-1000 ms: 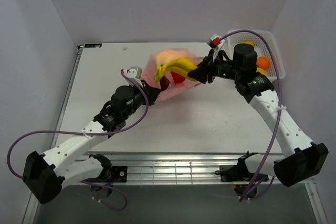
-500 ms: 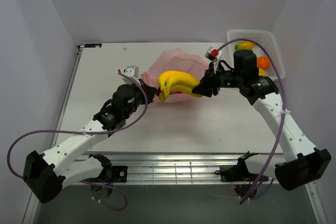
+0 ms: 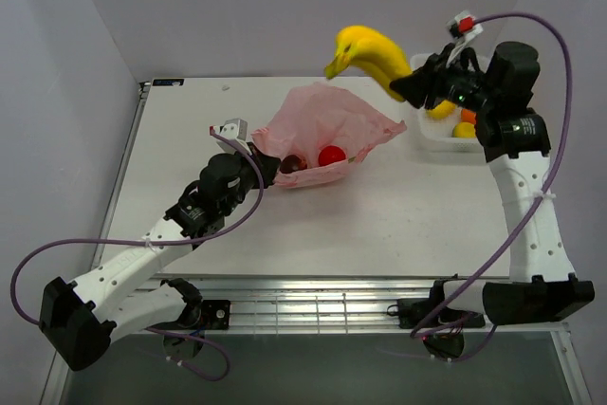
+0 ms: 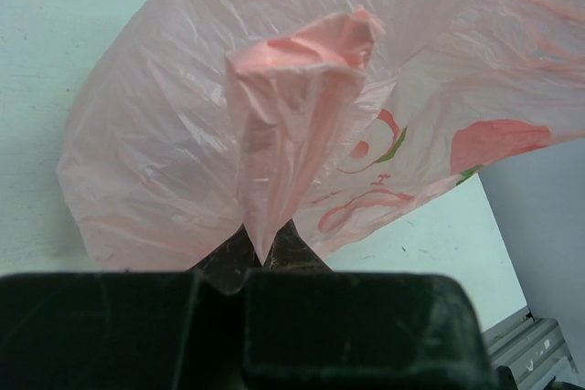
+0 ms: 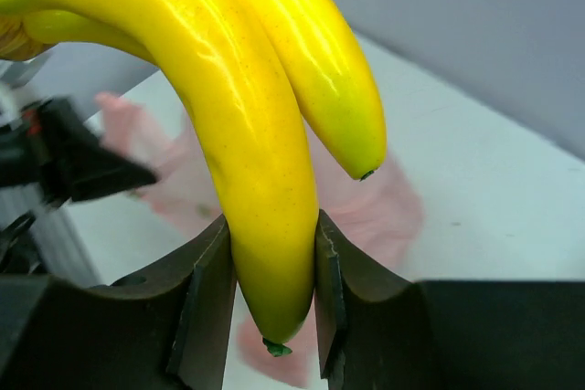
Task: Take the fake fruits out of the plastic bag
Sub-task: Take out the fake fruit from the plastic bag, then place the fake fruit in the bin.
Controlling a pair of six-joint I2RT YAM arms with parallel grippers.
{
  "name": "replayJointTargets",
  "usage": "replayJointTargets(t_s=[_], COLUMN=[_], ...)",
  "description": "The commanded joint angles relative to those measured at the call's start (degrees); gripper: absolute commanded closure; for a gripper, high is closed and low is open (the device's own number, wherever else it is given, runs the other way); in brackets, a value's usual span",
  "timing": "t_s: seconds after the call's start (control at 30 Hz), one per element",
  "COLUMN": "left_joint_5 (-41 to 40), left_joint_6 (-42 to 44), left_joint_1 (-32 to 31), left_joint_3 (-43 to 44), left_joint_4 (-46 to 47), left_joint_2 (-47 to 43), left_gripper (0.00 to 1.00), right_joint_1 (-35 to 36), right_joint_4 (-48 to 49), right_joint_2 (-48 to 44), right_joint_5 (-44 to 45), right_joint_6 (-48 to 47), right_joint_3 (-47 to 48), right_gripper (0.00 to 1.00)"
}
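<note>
1. Presently, right gripper (image 3: 406, 90): jaws pinching the lower end of the banana bunch (image 3: 372, 49). It is raised in the air over the far right part of the worktop (image 3: 237, 225), between bag and basket. In the wrist view both fingers (image 5: 206, 308) press on the sides of one yellow banana, with a second banana lying against it.
2. Left gripper (image 3: 269, 168): jaws pressed together on a gathered fold of the plastic bag (image 3: 322, 122), at the bag's left edge. In the wrist view the pinched pink film stands up in a crumpled peak just past the fingertips.
3. Plastic bag: thin translucent pink with red and green fruit prints, lying on the worktop toward the far edge and about midway across. Its mouth gapes toward the near side.
4. Red apple (image 3: 331, 156): inside the bag, near its mouth.
5. Dark fruit (image 3: 292, 164): inside the bag, just left of the red apple and close to the left gripper. Its kind cannot be told.
6. White basket (image 3: 429, 137): at the far right corner of the worktop, partly hidden behind the right arm.
7. Basket contents visible: an orange (image 3: 469, 117) and two yellow fruits (image 3: 464, 130).
</note>
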Motion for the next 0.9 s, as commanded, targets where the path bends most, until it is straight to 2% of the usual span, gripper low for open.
replayJointTargets(t_s=[0.0,0.03,0.13,0.27,0.33,0.4,0.43,0.47,0.5,0.57,0.63,0.8,0.87], left_joint_5=[0.11,0.20,1.16,1.96,2.13,2.48,2.57,2.75,2.66,2.84,2.84,2.84,2.58], left_joint_6=[0.04,0.05,-0.22,-0.39,-0.22,-0.13,-0.22,-0.22,-0.22,-0.22,-0.22,-0.22,-0.31], left_joint_1=[-0.14,-0.14,-0.23,-0.23,-0.14,-0.14,-0.23,-0.23,-0.23,-0.23,-0.23,-0.23,-0.23], left_joint_3=[0.43,0.51,0.42,0.34,0.34,0.34,0.25,0.07,-0.10,-0.10,-0.10,-0.01,-0.19], left_joint_4=[0.35,0.44,0.70,0.79,0.79,0.79,0.88,0.96,0.96,1.05,1.14,1.31,1.32], left_joint_2=[-1.46,-1.38,-1.11,-1.11,-1.20,-1.29,-1.46,-1.46,-1.55,-1.73,-2.08,-2.52,-2.87], left_gripper=[1.00,1.00,1.00,1.00,1.00,1.00,1.00,1.00,1.00,1.00,1.00,1.00,1.00], right_joint_1=[-9.10,-14.17,-20.17,-21.25,-21.60,-21.86,-22.21,-22.39,-22.57,-22.66,-22.57,-21.52,-18.28], right_joint_4=[5.65,5.73,5.55,5.82,5.55,3.89,2.93,0.65,-0.15,-2.34,-2.71,-1.57,-1.13], right_joint_2=[6.87,10.54,17.31,24.70,29.70,33.06,36.12,37.55,38.60,40.28,39.15,30.55,23.61], right_joint_5=[9.16,10.57,16.02,27.95,30.70,35.18,36.50,37.99,38.62,38.80,36.96,23.35,18.44], right_joint_6=[7.42,7.95,8.84,3.66,2.60,2.59,2.68,2.77,2.77,2.77,2.59,2.59,0.67], right_joint_3=[8.28,9.08,9.27,8.03,10.05,12.33,15.30,16.89,18.30,21.47,22.01,17.97,15.35], right_gripper=[0.92,0.92,0.92,0.91,0.84,0.65,0.50,0.41,0.26,0.03,0.10,0.10,0.10])
